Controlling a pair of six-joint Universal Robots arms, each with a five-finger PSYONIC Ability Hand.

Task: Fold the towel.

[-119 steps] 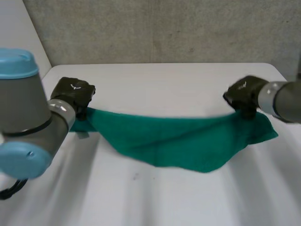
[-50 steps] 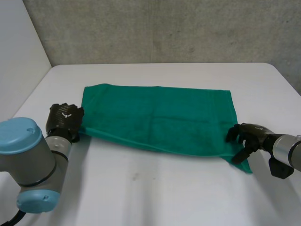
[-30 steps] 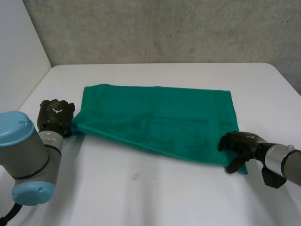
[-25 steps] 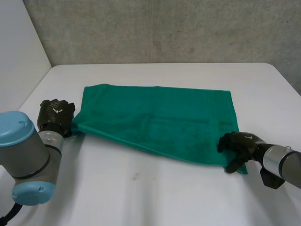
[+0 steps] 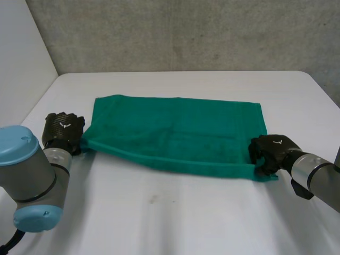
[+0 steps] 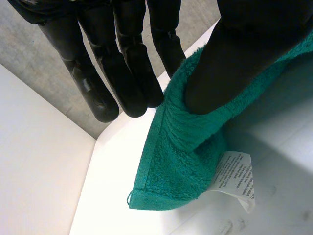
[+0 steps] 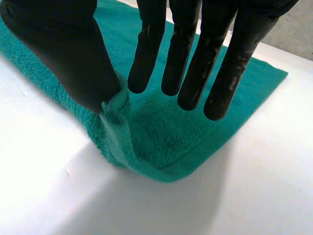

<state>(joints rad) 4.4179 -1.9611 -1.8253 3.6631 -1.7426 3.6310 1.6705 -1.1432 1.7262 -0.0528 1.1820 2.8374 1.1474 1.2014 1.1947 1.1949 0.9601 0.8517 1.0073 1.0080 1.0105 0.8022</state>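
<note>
1. On the white table, a green towel lies spread out
2. At its near left corner (label dangling), the left hand pinches cloth between thumb and straight fingers
3. At the near right corner, the right hand pinches a raised fold likewise

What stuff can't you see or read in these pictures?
Left wrist view: the print on the white label on the towel is too small to read.
Left wrist view: the thumb of the left hand covers the towel edge it pinches.
Head view: the right hand covers the towel corner it holds.
Head view: the towel's underside is against the table.
</note>
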